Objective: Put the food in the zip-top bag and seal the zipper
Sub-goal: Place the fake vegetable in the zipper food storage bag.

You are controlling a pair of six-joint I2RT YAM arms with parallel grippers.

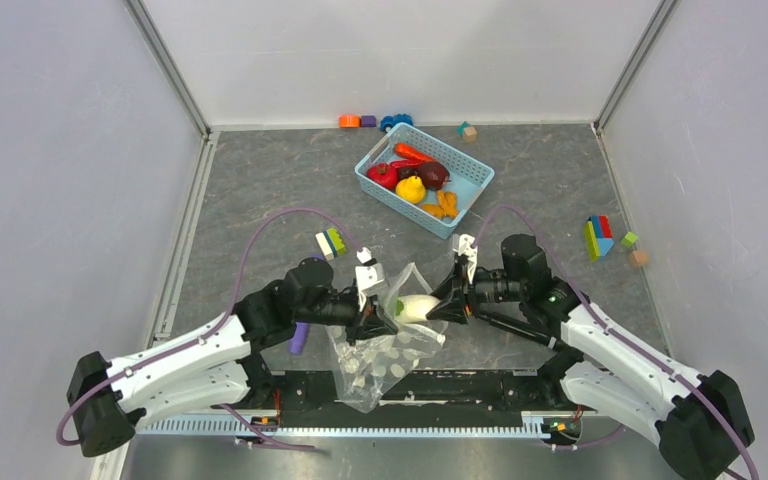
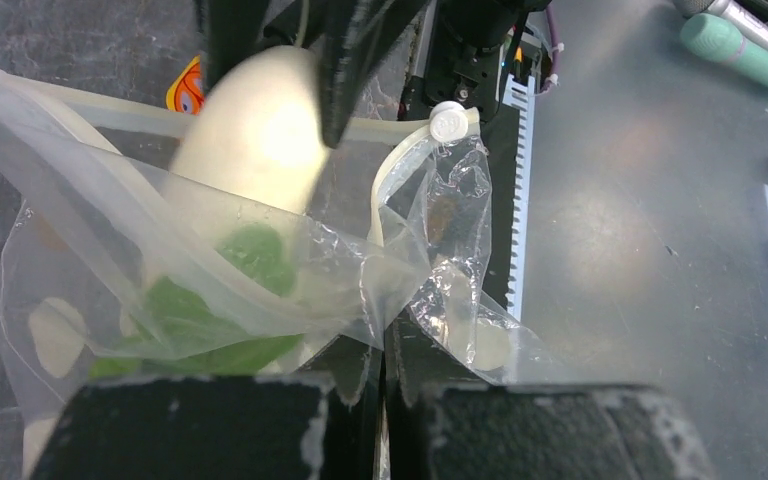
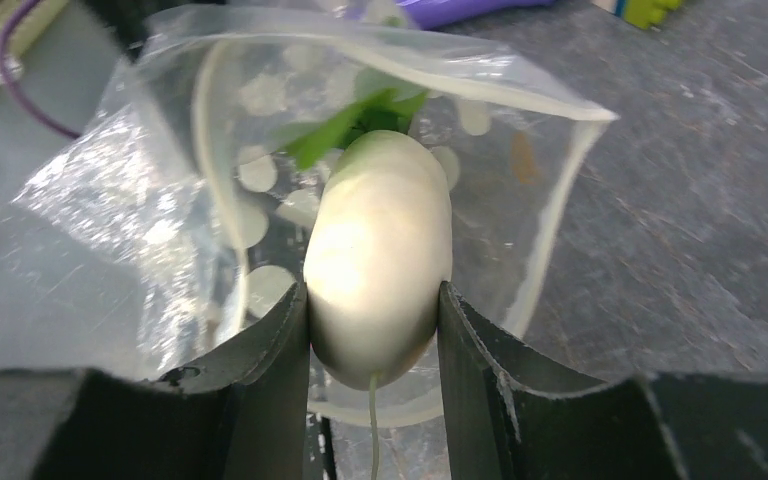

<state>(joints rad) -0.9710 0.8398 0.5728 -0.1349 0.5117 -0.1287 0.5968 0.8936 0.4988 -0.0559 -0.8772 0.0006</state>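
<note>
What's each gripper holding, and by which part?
right gripper: white radish, pinched across its root end. left gripper: bag, by the film near its mouth.

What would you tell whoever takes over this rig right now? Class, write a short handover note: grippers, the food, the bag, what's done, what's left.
Left gripper: shut, pinching the zip-top bag by its mouth edge, which gapes open.
Right gripper: shut on the white toy vegetable, leafy end inside the bag mouth.
Other food: in the blue basket.
Done: nothing released into the bag yet.
Left: release the vegetable, bag the rest, seal the zipper.
</note>
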